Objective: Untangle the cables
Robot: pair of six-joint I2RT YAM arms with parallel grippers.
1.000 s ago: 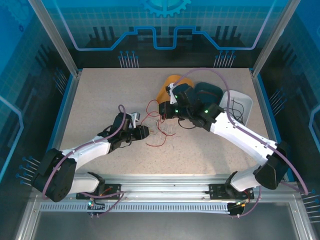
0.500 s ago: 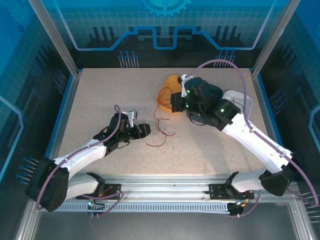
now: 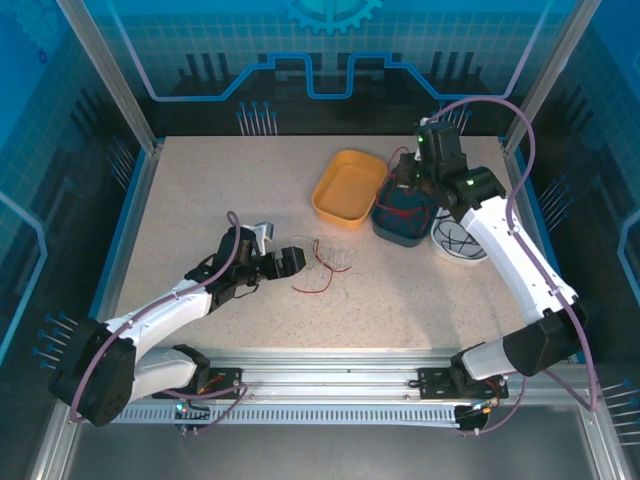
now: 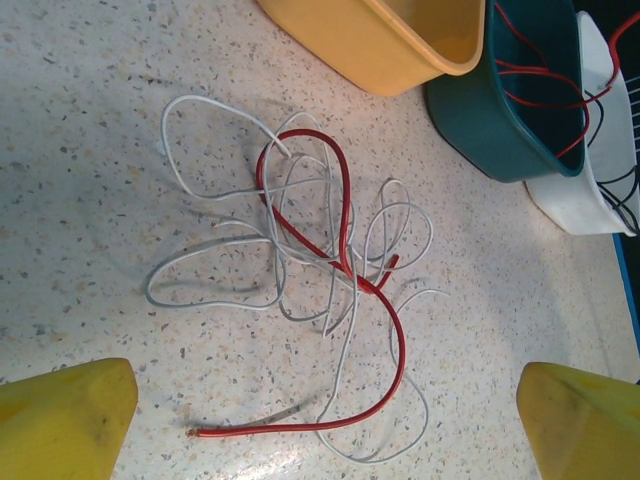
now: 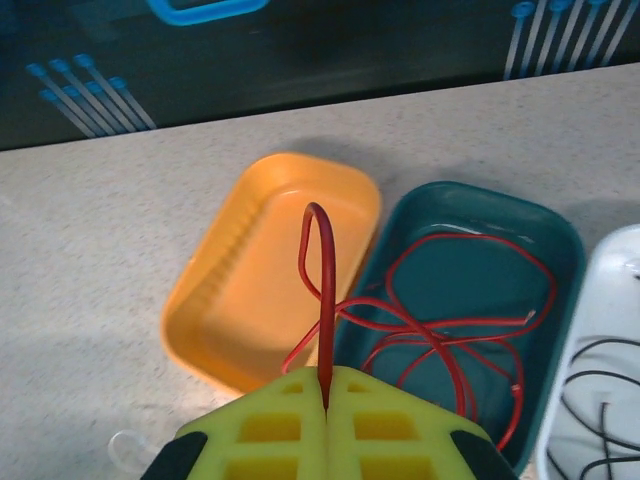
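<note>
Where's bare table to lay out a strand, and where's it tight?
Bare speckled tabletop lies far-left, between the left wall and the orange plastic tray. Another patch sits near-right, between the tangle of white and red cables and the right arm. Crowded: far right, where the teal tray and white tray adjoin the orange one, and beside the left gripper.

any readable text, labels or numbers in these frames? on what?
None readable.
Yellow tray, teal tray, white tray, cables: no print.
Back panel: gear graphic and line art, no letters or digits.
</note>
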